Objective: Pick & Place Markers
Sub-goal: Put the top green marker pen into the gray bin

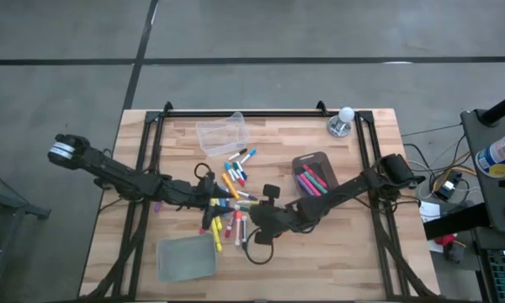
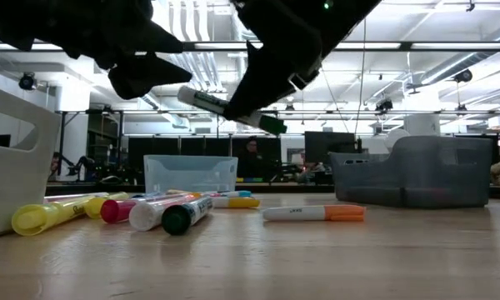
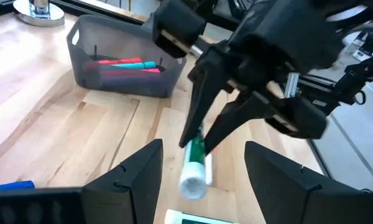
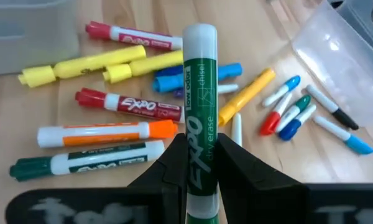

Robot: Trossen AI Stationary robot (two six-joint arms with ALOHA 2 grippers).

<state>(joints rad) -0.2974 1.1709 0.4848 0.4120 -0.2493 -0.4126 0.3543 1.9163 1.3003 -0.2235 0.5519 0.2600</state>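
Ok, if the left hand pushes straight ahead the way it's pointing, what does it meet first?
Probably the green marker, gripped by the right hand directly ahead of the open left hand; how far ahead is hard to judge.

From above, two dark arms meet over the pale wooden tabletop (image 1: 353, 252), the left end effector (image 1: 209, 195) and right end effector (image 1: 261, 224) close together above a scatter of short mixed-colour markers (image 1: 232, 187). A dark grey bin (image 1: 313, 160) holds red and pink markers; a clear plastic bin (image 1: 221, 134) sits farther back.
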